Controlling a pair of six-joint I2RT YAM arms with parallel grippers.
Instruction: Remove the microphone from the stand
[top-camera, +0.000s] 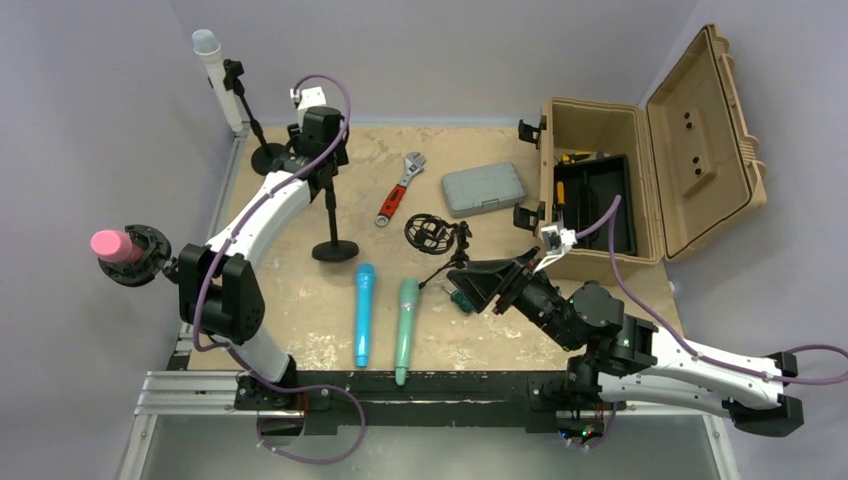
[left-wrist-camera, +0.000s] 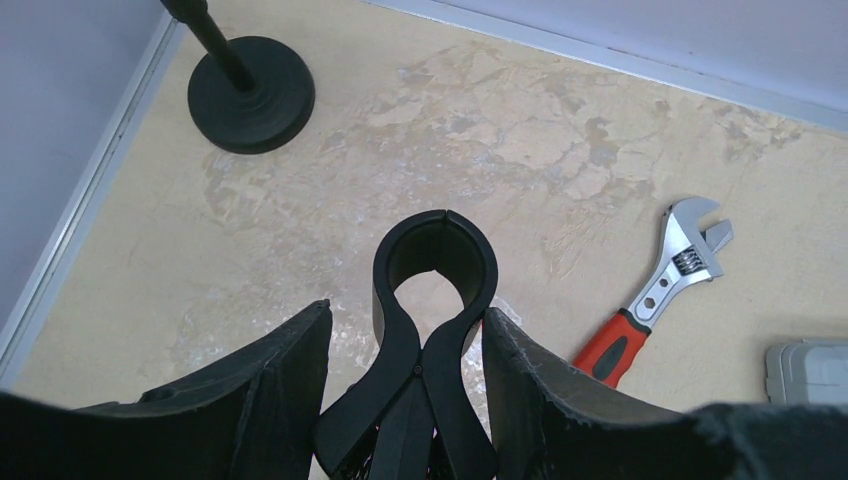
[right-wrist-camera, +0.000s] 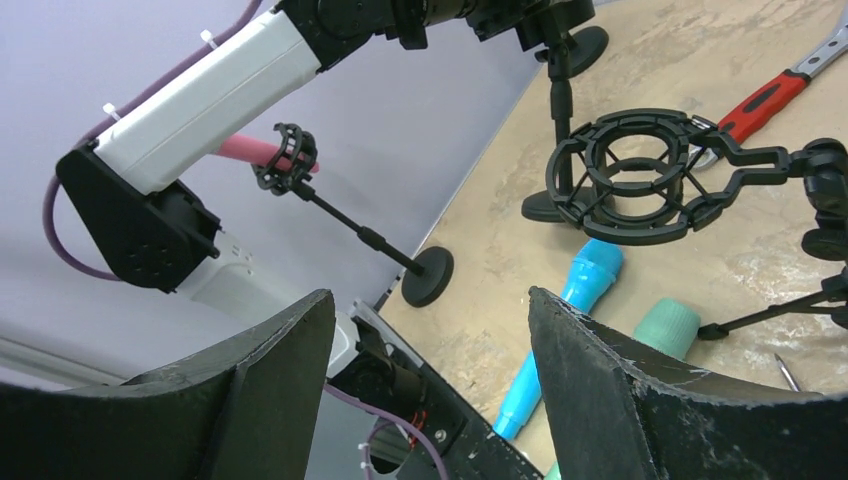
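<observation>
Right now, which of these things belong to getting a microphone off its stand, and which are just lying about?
Part of the job:
white microphone, clipped in its stand
pink microphone, held in its mount
blue microphone and green microphone, lying loose
empty clip stand

Just lying about:
wrench
grey case
open toolbox
</observation>
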